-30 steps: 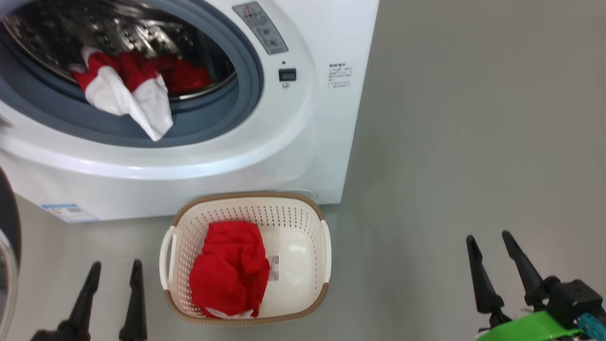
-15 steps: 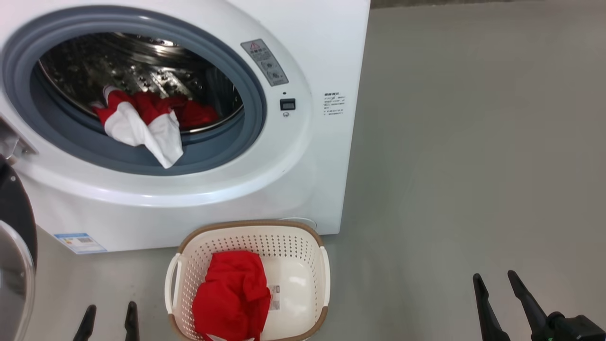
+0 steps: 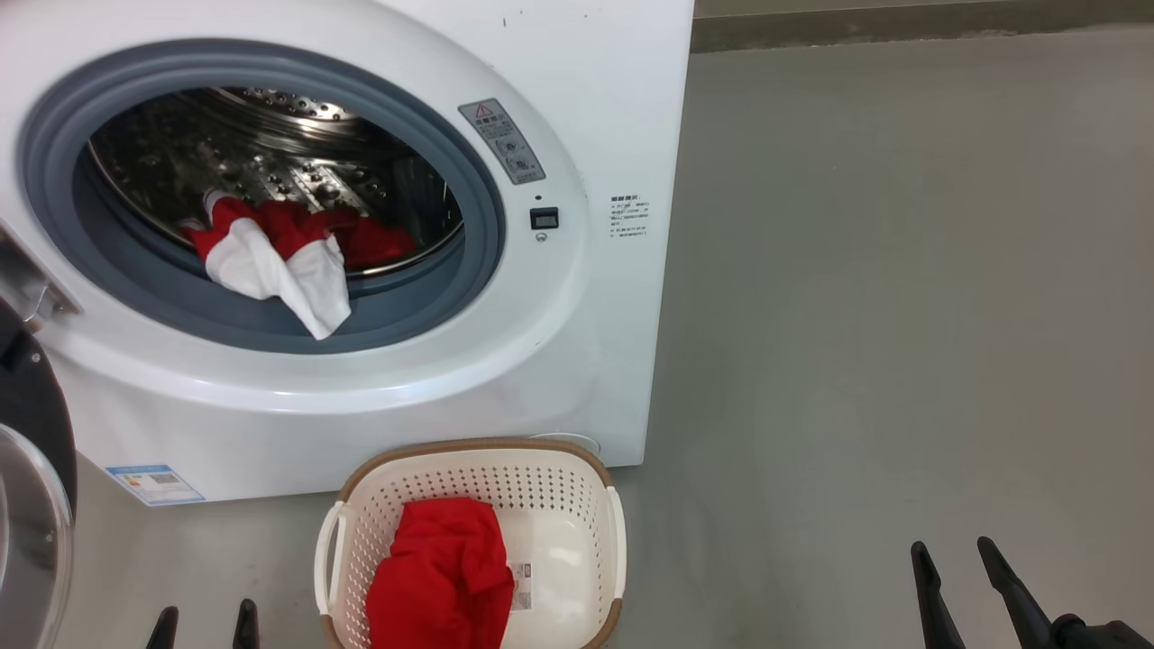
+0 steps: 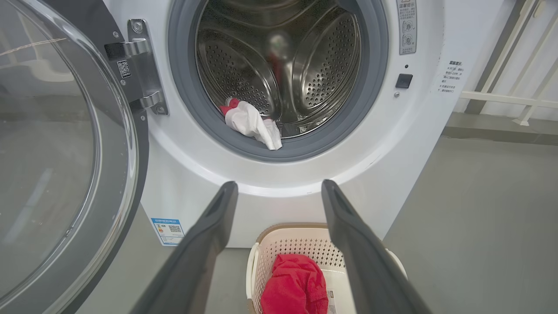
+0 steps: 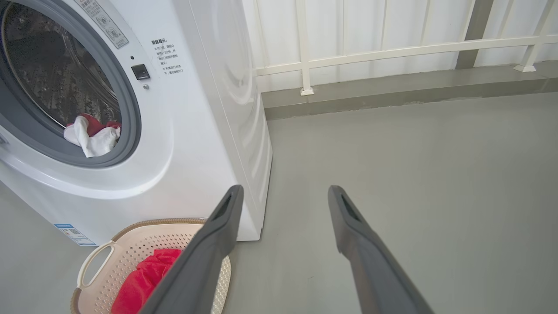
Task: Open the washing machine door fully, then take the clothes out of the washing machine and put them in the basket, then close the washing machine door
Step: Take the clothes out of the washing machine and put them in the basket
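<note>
Head view: we face the open washing machine [image 3: 595,361], nothing in our grasp.

From left: our left gripper [image 3: 203,626] stands with its two dark fingers [image 3: 243,631] spread wide, holding and touching nothing. Beside it the washing machine door [image 3: 36,505], glossy black rim round bulging clear glass, is swung out on its left-hand hinge [image 4: 139,65]. In the mouth of the drum [image 3: 270,153] a red-and-white garment [image 3: 270,257] lies crumpled, its white end pointing down and outward over the grey rubber ring [image 3: 406,311]. On the floor [image 3: 902,315] just before the machine sits the basket [image 3: 469,448], cream, perforated, brown-rimmed, handles to left and right; its near end is cut off, so we cannot tell its long axis. A red garment [image 3: 442,577] is bunched in its left half. Far right, our right gripper [image 3: 956,586] is likewise spread wide and empty above the floor.
</note>
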Robot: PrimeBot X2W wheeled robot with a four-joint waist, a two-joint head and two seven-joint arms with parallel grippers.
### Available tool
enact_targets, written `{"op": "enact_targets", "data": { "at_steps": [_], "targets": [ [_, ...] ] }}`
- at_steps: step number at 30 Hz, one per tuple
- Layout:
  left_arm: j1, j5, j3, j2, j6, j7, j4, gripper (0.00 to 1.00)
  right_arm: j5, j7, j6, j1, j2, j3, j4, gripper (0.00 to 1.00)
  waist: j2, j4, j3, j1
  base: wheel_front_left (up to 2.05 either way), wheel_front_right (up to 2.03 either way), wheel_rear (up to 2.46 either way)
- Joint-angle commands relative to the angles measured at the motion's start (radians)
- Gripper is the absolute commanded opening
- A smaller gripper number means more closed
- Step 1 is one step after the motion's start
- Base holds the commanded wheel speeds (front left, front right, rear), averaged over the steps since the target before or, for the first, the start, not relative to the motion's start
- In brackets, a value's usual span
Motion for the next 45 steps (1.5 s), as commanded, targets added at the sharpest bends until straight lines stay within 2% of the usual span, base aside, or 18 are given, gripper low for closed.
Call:
{"op": "enact_targets", "data": {
  "at_steps": [1,12,19,25,35,40,45],
  "targets": [
    [-0.011,-0.003,0.036,0.002,0.002,-0.004,-0.028,1.0,0.004,-0.006,0.005,-0.01,-0.016,0.021,-0.027,1.0,-0.0001,0.0,0.0,0.0,0.0,0.0,0.0],
    [-0.029,-0.007,0.033,0.002,0.002,-0.004,-0.028,1.0,0.015,-0.006,0.005,-0.026,-0.016,0.026,-0.026,1.0,-0.0001,-0.001,0.012,0.0,0.0,0.0,0.0],
    [-0.143,0.032,0.005,0.005,0.002,-0.004,0.024,1.0,0.026,-0.006,0.005,-0.062,-0.016,0.042,-0.027,1.0,-0.0001,0.003,0.055,0.0,0.0,0.0,0.0],
    [-0.359,0.029,-0.015,0.048,0.002,-0.004,0.159,1.0,0.022,-0.006,0.005,-0.121,-0.016,0.06,-0.032,1.0,-0.0001,-0.003,0.137,0.0,0.0,0.0,0.0],
    [-0.731,0.006,-0.057,0.154,0.002,-0.004,0.393,1.0,0.014,-0.006,0.005,-0.246,-0.016,0.093,-0.049,1.0,-0.0001,-0.044,0.299,0.0,0.0,0.0,0.0],
    [-0.87,0.004,-0.079,0.21,0.002,-0.004,0.519,1.0,0.015,-0.006,0.005,-0.29,-0.016,0.106,-0.057,1.0,-0.0001,-0.067,0.366,0.0,0.0,0.0,0.0],
    [-0.956,0.01,-0.08,0.234,0.002,-0.004,0.607,1.0,0.017,-0.006,0.005,-0.309,-0.016,0.108,-0.061,1.0,-0.0001,-0.081,0.401,0.0,0.0,0.0,0.0]
  ]
}}
